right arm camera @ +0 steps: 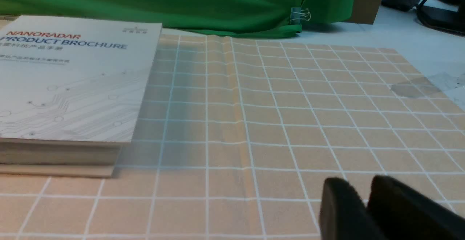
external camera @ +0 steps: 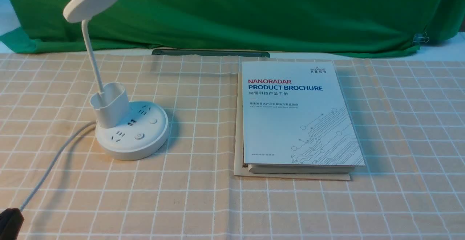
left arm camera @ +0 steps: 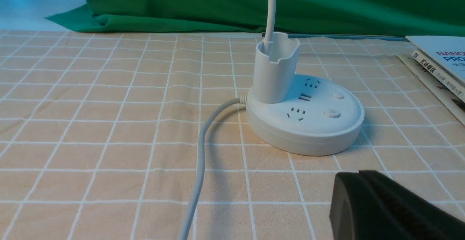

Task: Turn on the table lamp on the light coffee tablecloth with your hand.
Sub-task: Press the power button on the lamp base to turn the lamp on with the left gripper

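Note:
The white table lamp [external camera: 132, 133] stands at the left of the light coffee tablecloth [external camera: 203, 196]. Its disc head [external camera: 93, 1] shows no glow. Its round base carries sockets and two buttons [external camera: 139, 136]. In the left wrist view the base [left arm camera: 305, 123] and the nearer button [left arm camera: 331, 113] are in front of my left gripper [left arm camera: 358, 176]. That gripper is shut and empty, a short way off the base. In the front view it [external camera: 9, 223] only shows at the bottom left corner. My right gripper [right arm camera: 359, 187] hangs over bare cloth, its jaws a narrow gap apart and empty.
The lamp's white cord [external camera: 54, 160] runs from the base toward the near left edge, close to my left gripper. A stack of brochures [external camera: 298, 113] lies right of centre and also shows in the right wrist view [right arm camera: 72, 87]. A green backdrop cloth [external camera: 254, 11] hangs behind.

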Available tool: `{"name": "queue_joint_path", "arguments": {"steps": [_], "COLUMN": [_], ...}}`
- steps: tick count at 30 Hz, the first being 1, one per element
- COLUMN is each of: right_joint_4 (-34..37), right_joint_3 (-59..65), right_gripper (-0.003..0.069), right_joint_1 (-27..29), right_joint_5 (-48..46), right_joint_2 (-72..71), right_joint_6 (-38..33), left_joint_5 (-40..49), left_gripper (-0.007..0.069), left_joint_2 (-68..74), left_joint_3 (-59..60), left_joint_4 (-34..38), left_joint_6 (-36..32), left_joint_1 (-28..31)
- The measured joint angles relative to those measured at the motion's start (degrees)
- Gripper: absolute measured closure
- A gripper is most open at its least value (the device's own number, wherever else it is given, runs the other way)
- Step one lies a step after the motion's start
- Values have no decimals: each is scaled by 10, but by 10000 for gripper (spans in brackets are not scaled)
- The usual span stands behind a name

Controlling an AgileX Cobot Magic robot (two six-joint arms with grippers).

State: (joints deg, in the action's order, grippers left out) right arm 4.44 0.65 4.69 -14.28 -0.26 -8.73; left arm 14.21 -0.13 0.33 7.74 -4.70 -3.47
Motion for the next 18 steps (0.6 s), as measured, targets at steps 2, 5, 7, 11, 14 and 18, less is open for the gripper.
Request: {"name": "queue_joint_path", "arguments": {"steps": [2,5,7,11,14,18], "right_joint_4": [0,0,0,0,0,0], "right_joint_3": [0,0,0,0,0,0], "right_gripper": [475,471,468,461,456,437], "right_joint_1": [0,0,0,0,0,0], "right_joint_5": [0,0,1,1,1,1], "right_joint_2": [0,0,0,0,0,0], "right_joint_6": [0,0,0,0,0,0], "left_joint_5": [0,0,0,0,0,0], "left_gripper": [603,603,603,603,603,603], "left_joint_2": [0,0,0,0,0,0], "left_joint_3": [0,0,0,0,0,0], "left_joint_4": [0,0,0,0,0,0], "left_joint_6": [0,0,0,0,0,0], "left_joint_1": [0,0,0,0,0,0]}}
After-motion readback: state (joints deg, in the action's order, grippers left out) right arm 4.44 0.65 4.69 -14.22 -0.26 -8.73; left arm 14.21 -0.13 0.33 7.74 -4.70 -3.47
